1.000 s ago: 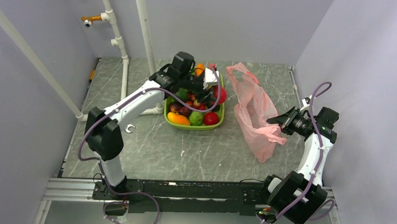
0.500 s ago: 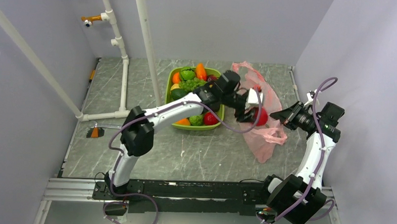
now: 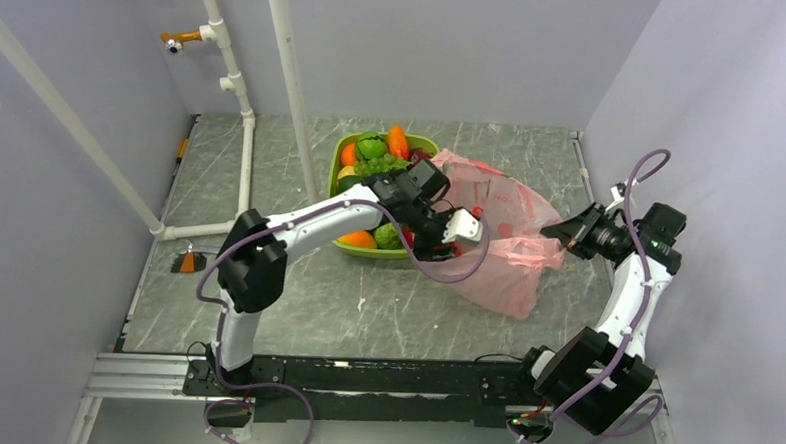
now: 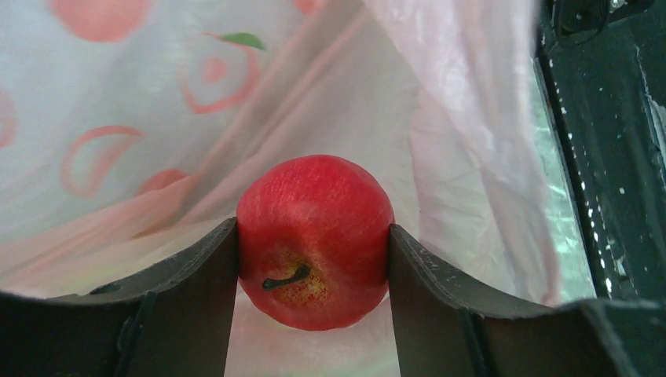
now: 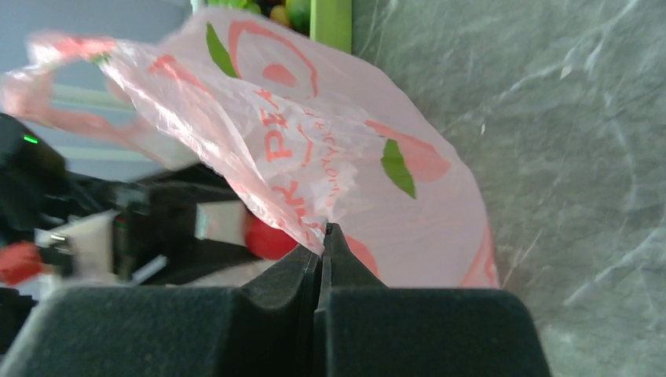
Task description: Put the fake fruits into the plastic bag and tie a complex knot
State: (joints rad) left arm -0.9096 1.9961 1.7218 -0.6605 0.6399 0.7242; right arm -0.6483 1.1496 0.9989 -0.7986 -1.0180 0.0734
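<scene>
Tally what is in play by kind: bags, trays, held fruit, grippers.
Bags: 1, translucent pink plastic carrier bag
Trays: 1, lime-green rectangular plastic tray
Held fruit: 1, glossy red plastic apple
Grippers: 2, left gripper shut on the apple, right gripper shut on the bag
Total: 5

Lime-green tray (image 3: 334,159) at twelve o'clock on grey marbled table (image 3: 296,298). White pipe frame (image 3: 237,85) upright at ten o'clock. Small orange-and-black object (image 3: 188,263) at nine o'clock, near table edge. Aluminium rail (image 3: 132,376) along six o'clock.
</scene>
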